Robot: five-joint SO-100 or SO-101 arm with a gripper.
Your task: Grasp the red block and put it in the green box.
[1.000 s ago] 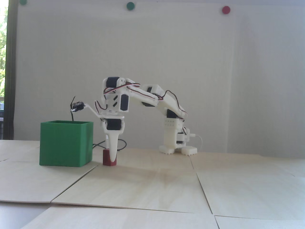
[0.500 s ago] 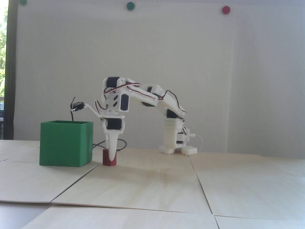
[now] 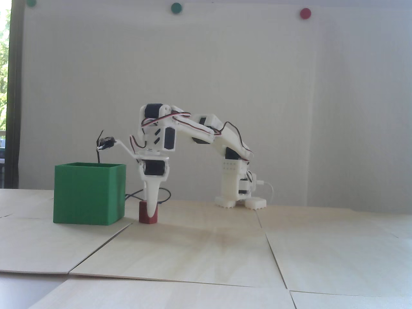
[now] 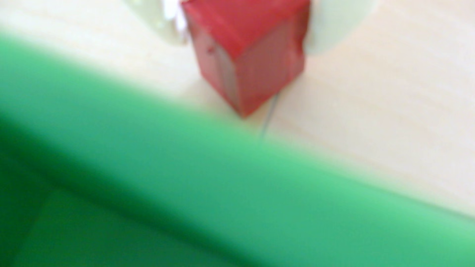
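The red block (image 3: 143,215) stands on the wooden table just right of the green box (image 3: 88,196). My white gripper (image 3: 152,215) points straight down over the block, its fingertip reaching almost to the table. In the wrist view the block (image 4: 246,51) sits between my two pale fingers (image 4: 331,25), which press against its left and right sides; my gripper (image 4: 246,23) looks shut on it. The block rests on the table. The blurred green box wall (image 4: 231,192) fills the lower part of the wrist view, close to the block.
The arm's base (image 3: 239,193) stands behind and to the right. A black cable (image 3: 164,197) loops on the table behind the block. Round green (image 3: 176,7) and red (image 3: 305,13) dots are on the back wall. The table is made of wooden panels with seams.
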